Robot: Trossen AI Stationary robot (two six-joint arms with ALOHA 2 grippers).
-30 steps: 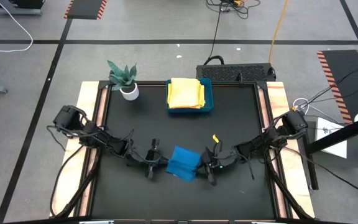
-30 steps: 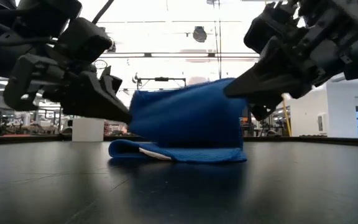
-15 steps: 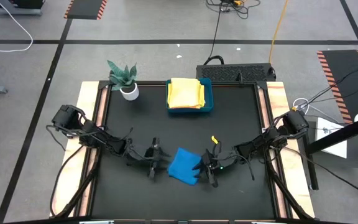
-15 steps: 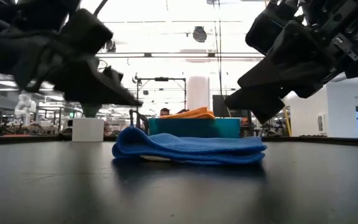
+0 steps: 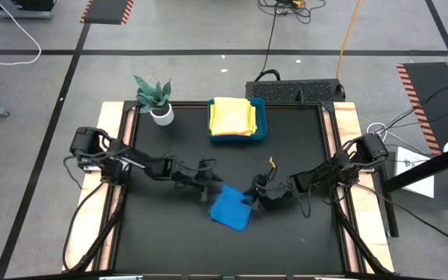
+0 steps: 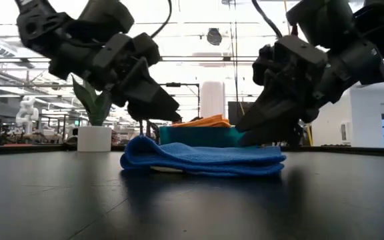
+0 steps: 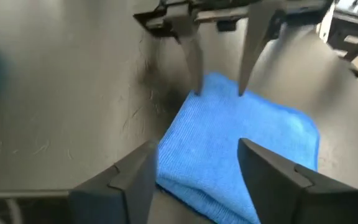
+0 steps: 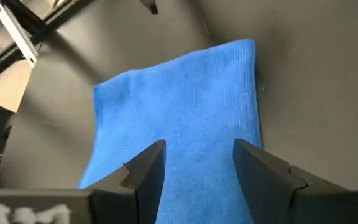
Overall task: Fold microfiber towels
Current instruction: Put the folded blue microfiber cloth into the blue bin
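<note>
1. A second ago both grippers held the blue towel (image 5: pixel 230 210) up; now it lies folded flat on the black table (image 5: pixel 302 140), near its front middle.
2. The left gripper (image 5: pixel 211 191) has drawn back, fingers apart, holding nothing, just beside the towel.
3. The right gripper (image 5: pixel 253 196) is open too, empty, at the towel's other edge.
4. Yellow towels (image 5: pixel 232 117) lie in the teal tray (image 5: pixel 261 117).
</note>
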